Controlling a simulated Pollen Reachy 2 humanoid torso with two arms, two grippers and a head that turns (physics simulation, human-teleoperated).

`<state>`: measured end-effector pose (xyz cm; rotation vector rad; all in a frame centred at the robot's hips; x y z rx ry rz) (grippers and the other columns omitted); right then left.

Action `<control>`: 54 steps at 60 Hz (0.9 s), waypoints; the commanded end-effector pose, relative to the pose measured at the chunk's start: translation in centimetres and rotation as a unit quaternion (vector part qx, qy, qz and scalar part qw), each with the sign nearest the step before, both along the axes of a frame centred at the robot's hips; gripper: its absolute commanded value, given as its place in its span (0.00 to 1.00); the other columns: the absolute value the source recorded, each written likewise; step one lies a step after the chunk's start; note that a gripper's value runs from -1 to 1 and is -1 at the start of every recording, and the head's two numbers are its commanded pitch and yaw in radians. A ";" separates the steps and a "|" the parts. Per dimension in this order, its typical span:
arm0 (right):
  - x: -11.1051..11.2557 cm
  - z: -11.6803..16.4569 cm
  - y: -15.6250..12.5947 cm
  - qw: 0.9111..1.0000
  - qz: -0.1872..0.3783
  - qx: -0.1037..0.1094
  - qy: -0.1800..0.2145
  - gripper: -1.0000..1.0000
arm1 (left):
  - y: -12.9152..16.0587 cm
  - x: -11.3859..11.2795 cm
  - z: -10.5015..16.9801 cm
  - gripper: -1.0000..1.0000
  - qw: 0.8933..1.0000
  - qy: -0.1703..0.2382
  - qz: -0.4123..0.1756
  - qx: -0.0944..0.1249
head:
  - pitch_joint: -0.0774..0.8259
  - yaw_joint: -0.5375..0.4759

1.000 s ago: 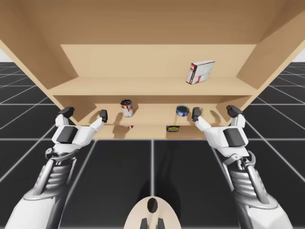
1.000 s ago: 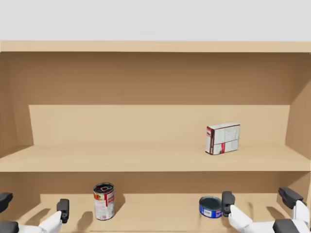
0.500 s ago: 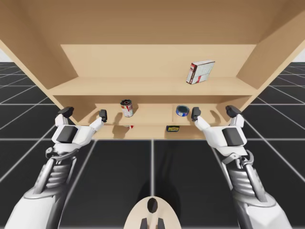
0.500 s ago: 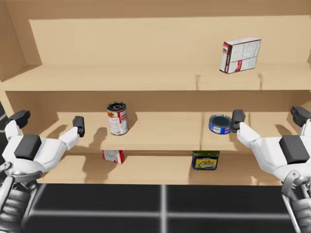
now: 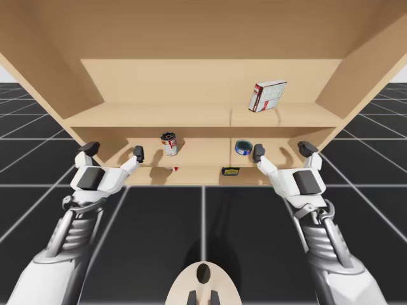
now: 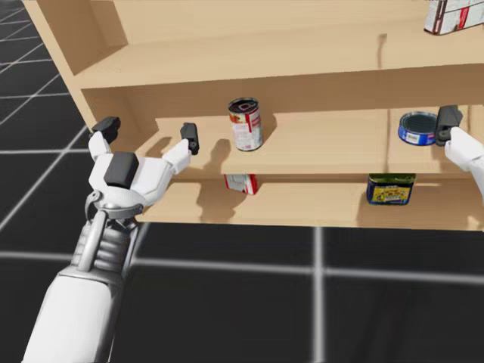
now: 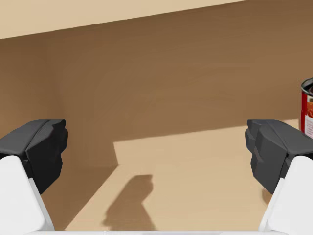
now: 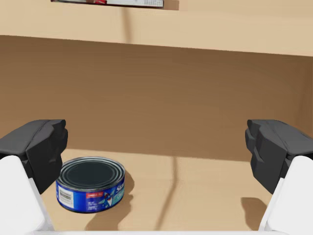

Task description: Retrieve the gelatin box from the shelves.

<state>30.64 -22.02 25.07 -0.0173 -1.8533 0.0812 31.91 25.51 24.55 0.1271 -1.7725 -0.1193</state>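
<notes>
Open wooden shelves (image 5: 159,121) with three boards, taken from above and from our head. A white-and-red box (image 5: 267,96) stands upright on the top board, near its right end, well apart from both grippers. On the middle board a red-and-white cylindrical can (image 5: 168,144) stands upright left of centre, and a low blue round can (image 5: 243,147) sits right of centre. On the bottom board the small red-and-white gelatin box (image 6: 242,183) lies below the tall can, and a dark blue box with a yellow-green face (image 6: 391,188) lies below the blue can. Our left gripper (image 5: 113,150) hangs at the front edge of the middle board toward its left end, jaws spread wide with nothing between them. The tall can stands off beside one finger, apart from it. Our right gripper (image 5: 283,150) hangs at the same front edge toward the right end, jaws likewise spread wide and holding nothing. The blue can sits just beside one finger, and we cannot tell whether they touch.
</notes>
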 end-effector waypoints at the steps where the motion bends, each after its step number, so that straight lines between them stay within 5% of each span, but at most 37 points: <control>1: 0.0 -0.2 0.3 1.000 0.001 0.003 0.002 0.00 | -0.3 -0.2 0.2 0.00 1.000 0.001 -0.013 -0.017 | 0.72 0.75; 10: 0.0 -0.2 0.2 1.000 -0.002 0.004 0.003 0.00 | -1.1 -2.7 1.9 0.00 0.994 0.028 -0.071 -0.080 | 0.72 0.75; 33: -0.1 -0.4 0.2 1.000 -0.003 0.005 0.004 0.00 | -4.5 -8.5 0.5 0.00 0.983 0.109 -0.127 -0.069 | 0.72 0.77; 54: -0.1 -0.2 0.0 1.000 -0.005 0.008 0.001 0.00 | -5.3 -4.5 -6.3 0.00 0.964 0.197 -0.156 -0.082 | 0.73 0.77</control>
